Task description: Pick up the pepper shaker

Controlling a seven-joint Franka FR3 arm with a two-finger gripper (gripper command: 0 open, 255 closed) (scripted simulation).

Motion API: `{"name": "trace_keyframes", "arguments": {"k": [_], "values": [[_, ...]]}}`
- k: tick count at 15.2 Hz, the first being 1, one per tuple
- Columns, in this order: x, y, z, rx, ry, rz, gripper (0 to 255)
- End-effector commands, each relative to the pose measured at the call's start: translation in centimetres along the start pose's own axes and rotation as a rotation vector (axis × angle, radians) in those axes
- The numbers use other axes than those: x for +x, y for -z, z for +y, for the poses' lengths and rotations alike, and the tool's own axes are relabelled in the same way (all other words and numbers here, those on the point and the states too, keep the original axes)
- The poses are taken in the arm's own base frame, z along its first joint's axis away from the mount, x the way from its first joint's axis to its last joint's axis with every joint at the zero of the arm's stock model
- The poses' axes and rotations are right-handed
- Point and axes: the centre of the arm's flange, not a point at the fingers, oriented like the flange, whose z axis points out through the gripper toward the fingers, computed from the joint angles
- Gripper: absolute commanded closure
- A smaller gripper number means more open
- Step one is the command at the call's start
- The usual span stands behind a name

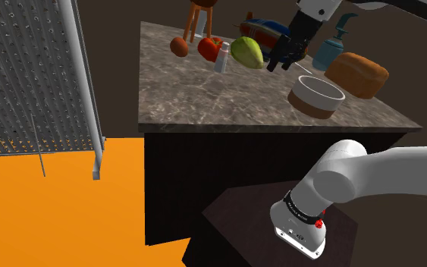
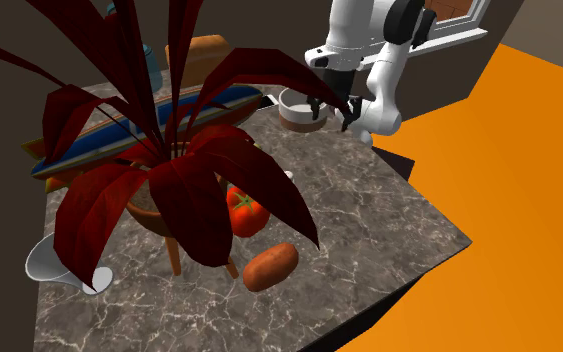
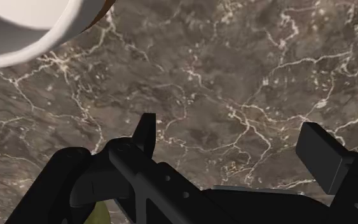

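Observation:
The pepper shaker (image 1: 221,58) is a small pale upright shaker on the marble table (image 1: 204,98), between a red tomato (image 1: 209,48) and a green fruit (image 1: 246,51). My black gripper (image 1: 281,65) hovers just above the tabletop, to the shoulder view's right of the green fruit and apart from the shaker. Its fingers stand apart with nothing between them. In the wrist view the gripper (image 3: 234,146) looks down on bare marble, with the bowl's rim (image 3: 25,44) at the corner. In the second exterior view the gripper (image 2: 330,113) hangs beside the bowl (image 2: 299,106).
A white-and-brown bowl (image 1: 315,95), a loaf of bread (image 1: 358,73) and a blue dispenser bottle (image 1: 330,50) stand to the gripper's right in the shoulder view. A red-leaved plant (image 2: 169,150) on a stand, a tomato (image 2: 246,210) and a brown tuber (image 2: 270,266) crowd the far end.

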Motion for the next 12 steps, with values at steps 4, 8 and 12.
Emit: {"name": "trace_keyframes", "arguments": {"k": [4, 8, 12], "values": [[4.2, -0.2, -0.4, -0.02, 0.031, -0.018, 0], [9.8, -0.6, -1.2, -0.046, 0.073, -0.043, 0], [15.4, -1.2, -2.3, -0.073, 0.115, -0.067, 0]]}}
